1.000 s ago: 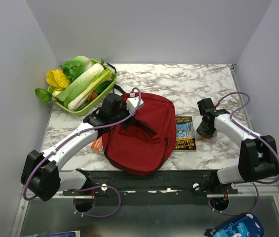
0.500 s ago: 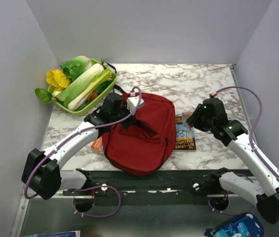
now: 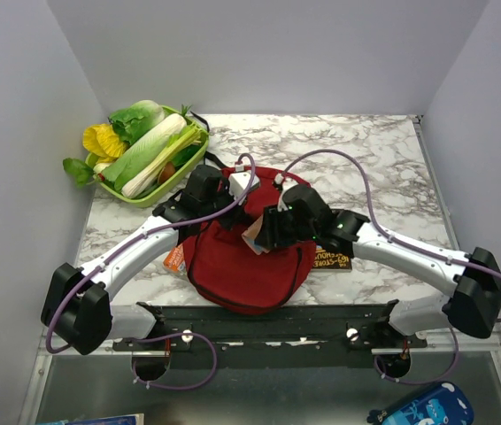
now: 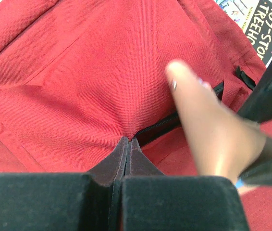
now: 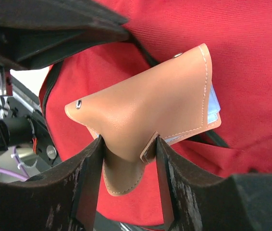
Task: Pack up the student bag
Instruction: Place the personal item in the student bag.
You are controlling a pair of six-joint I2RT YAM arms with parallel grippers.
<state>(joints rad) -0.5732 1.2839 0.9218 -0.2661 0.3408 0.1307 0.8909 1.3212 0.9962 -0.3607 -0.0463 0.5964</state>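
Note:
The student bag (image 3: 242, 266), dark red with black zippers, lies at the table's near middle. My left gripper (image 3: 235, 215) is shut on its fabric beside the zipper opening; in the left wrist view the fingertips (image 4: 126, 140) meet where the cloth (image 4: 78, 72) puckers. My right gripper (image 3: 265, 232) hangs over the bag, part open, holding a tan leather wallet (image 3: 253, 237). In the right wrist view both fingers press the wallet (image 5: 145, 106) at the gripper (image 5: 129, 144), with red bag (image 5: 251, 57) underneath. The wallet shows blurred in the left wrist view (image 4: 208, 130), close to the zipper gap.
A book (image 3: 332, 257) lies right of the bag, partly under my right arm, its cover also in the left wrist view (image 4: 265, 24). A green basket of vegetables (image 3: 144, 150) stands at the back left. An orange item (image 3: 174, 258) pokes out left of the bag.
My right arm swung left from the table's right side, carrying the wallet over the book to above the bag. The left arm and the bag stayed put.

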